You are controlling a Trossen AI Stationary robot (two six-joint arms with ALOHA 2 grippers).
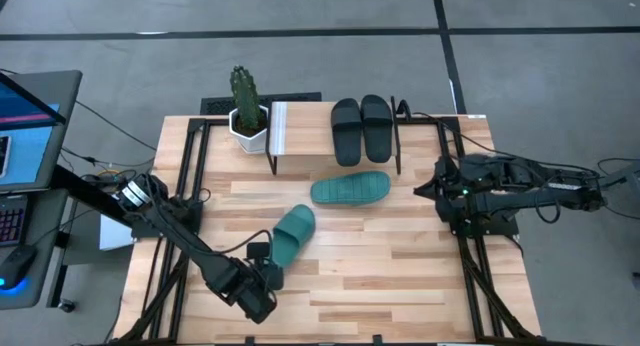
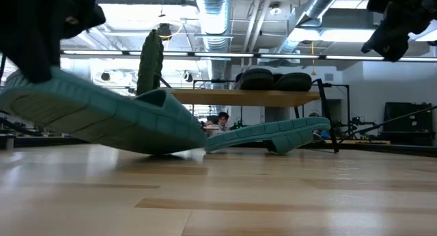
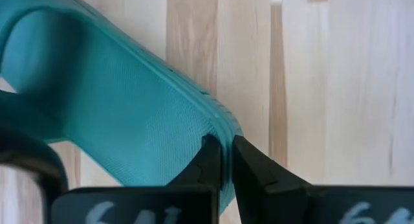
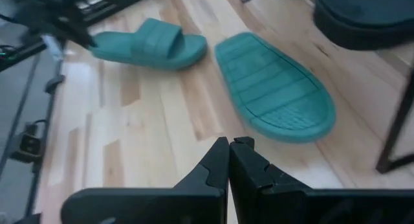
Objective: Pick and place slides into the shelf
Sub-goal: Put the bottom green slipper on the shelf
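One teal slide is tilted near the table's middle, with my left gripper shut on its heel end. A second teal slide lies flat on the table in front of the shelf, its ribbed sole up. Two black slides stand side by side on the shelf, a low wooden board on thin black legs at the table's far edge. My right gripper hangs shut and empty above the table's right side, right of the flat teal slide. My left gripper pinches the rim of the teal slide's heel end between its two fingers, at the end away from the strap. The fingers slant down from the table's near left side. The heel end is raised, and the toe end is low at the table.
A potted cactus stands at the far left beside the shelf. A laptop sits on a stand left of the table. Black frame rails run along both sides of the table. Bare wood lies toward the near edge.
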